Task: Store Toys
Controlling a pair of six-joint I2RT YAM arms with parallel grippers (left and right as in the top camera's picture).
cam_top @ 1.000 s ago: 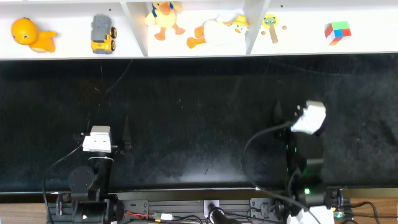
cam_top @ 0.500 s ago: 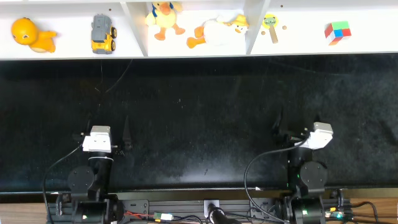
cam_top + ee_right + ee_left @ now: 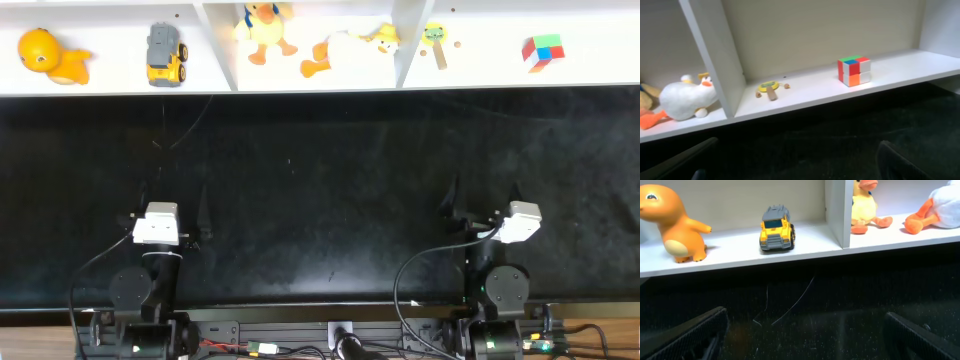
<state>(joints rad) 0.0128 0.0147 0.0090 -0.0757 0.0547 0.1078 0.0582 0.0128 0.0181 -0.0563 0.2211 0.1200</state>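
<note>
The left gripper (image 3: 172,197) and right gripper (image 3: 483,200) are held with fingers apart over the near black mat (image 3: 320,160). On the far white shelf (image 3: 300,80) are seen an orange dinosaur (image 3: 50,55) and yellow truck (image 3: 165,55) at left, two plush ducks (image 3: 265,30) in the middle, and a rattle drum (image 3: 436,42) and colour cube (image 3: 543,52) at right.

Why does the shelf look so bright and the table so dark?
Top view: the white shelf throws the light back, while the black mat soaks it up. Left wrist view: the yellow truck is well lit, and the mat below it is dim. Right wrist view: the colour cube sits in bright light.
</note>
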